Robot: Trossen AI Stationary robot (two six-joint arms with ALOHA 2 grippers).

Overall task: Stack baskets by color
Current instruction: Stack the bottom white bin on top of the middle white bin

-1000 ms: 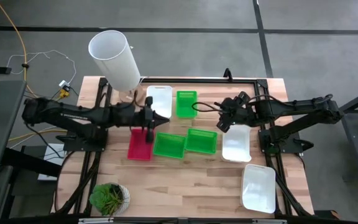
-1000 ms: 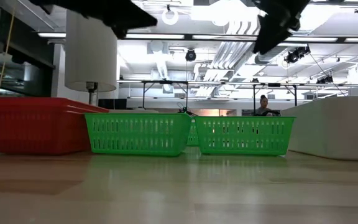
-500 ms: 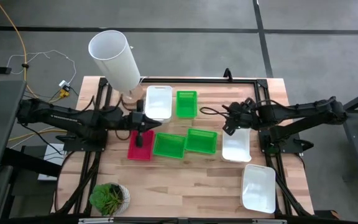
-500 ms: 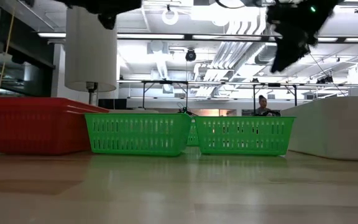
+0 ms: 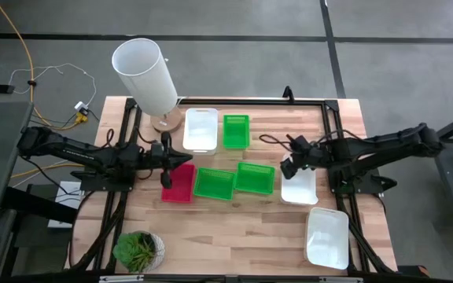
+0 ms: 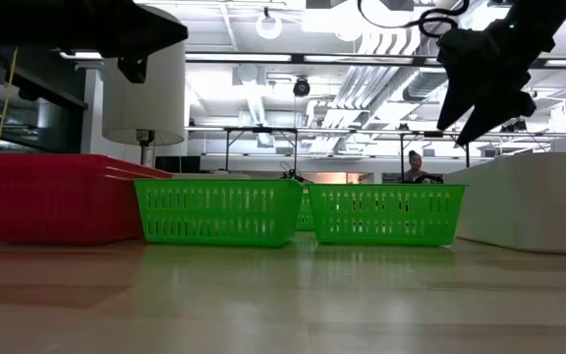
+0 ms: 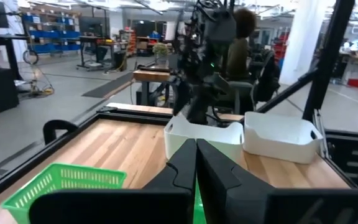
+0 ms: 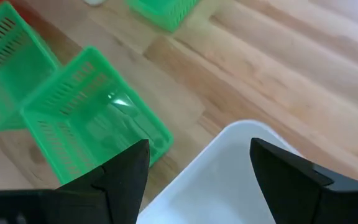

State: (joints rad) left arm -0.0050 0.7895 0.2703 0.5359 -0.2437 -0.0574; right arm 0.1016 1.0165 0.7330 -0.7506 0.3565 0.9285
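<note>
No brand, label or legible writing shows on any item.

Left gripper: fingers pressed fully together, holding nothing. The arm reaches in level from the left; the fingertips hang over the left part of the table, above the far edge of the red stack, without touching it. In the left wrist view the two closed fingers meet along a single seam.

Right gripper: fingers spread wide, holding nothing. The arm extends in from the right, wrist angled down. The gripper hovers over the far left corner of the middle white basket. In the right wrist view the two fingers straddle that basket's corner, clear of it.

Basket positions:
- Red stack: left of centre.
- Two green baskets and: side by side at centre, just right of the red stack.
- Third green basket: far side, just beside a white basket.
- Third white basket: near right corner.

Other items: a white cylinder at the far left; a plant at the near left.
</note>
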